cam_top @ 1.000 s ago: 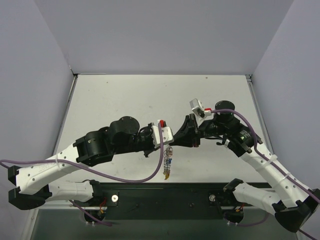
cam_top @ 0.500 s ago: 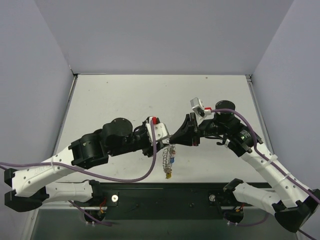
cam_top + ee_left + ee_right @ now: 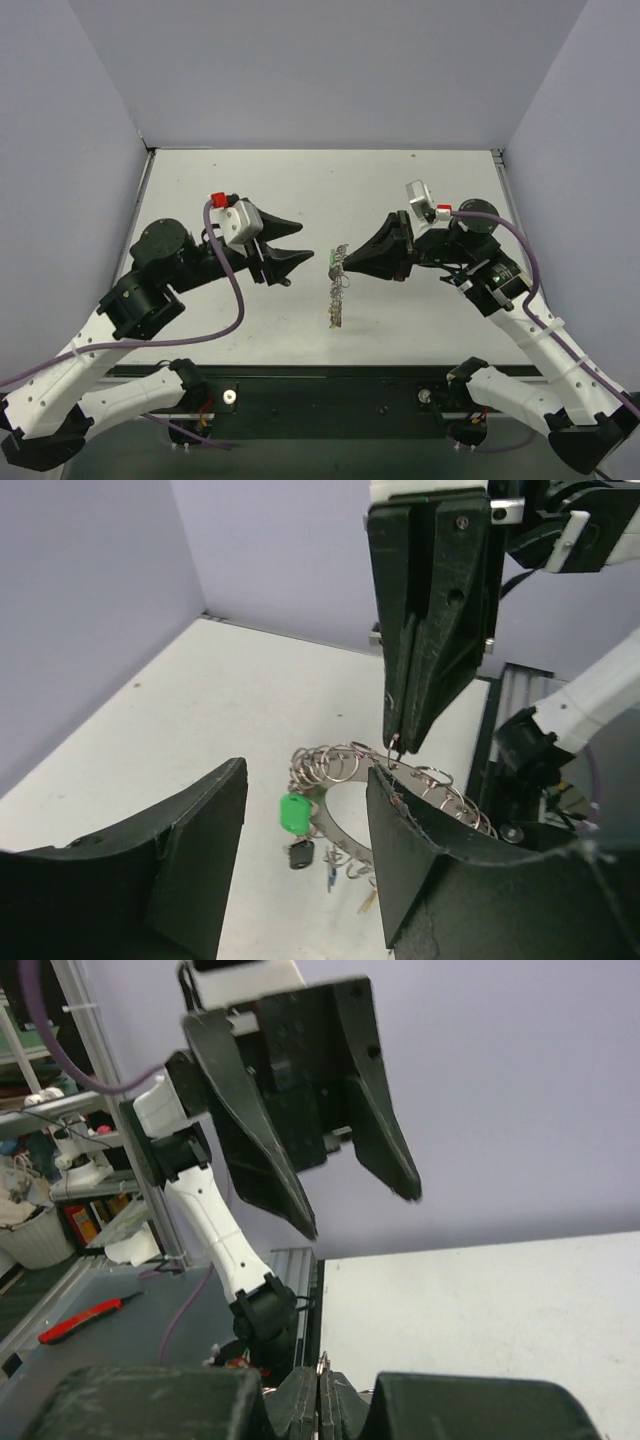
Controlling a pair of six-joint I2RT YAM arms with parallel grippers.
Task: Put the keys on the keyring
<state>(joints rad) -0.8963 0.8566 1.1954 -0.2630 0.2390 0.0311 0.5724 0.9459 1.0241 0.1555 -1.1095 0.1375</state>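
The keyring (image 3: pixel 338 283) hangs in the air over the table's middle, a silvery hoop rimmed with small wire rings (image 3: pixel 330 764). My right gripper (image 3: pixel 345 263) is shut on its upper rim, and the pinch shows in the left wrist view (image 3: pixel 393 746). The keys dangle from the hoop: a green head (image 3: pixel 294 812), a black head (image 3: pixel 301 854), and more at the bottom (image 3: pixel 334 318). My left gripper (image 3: pixel 304 243) stands open to the left of the ring, apart from it, with nothing between its fingers (image 3: pixel 200 830). In the right wrist view only a sliver of ring (image 3: pixel 322 1364) shows above the shut fingertips (image 3: pixel 320 1378).
The white table (image 3: pixel 220 200) is walled in by grey panels at the back and sides. A black rail (image 3: pixel 330 385) runs along the near edge between the arm bases. The left arm's purple cable (image 3: pixel 225 300) loops beneath its wrist.
My left gripper has opened, let go by the ring and drawn back to the left. The right gripper has risen slightly, still pinching the keyring, which now hangs from it alone.
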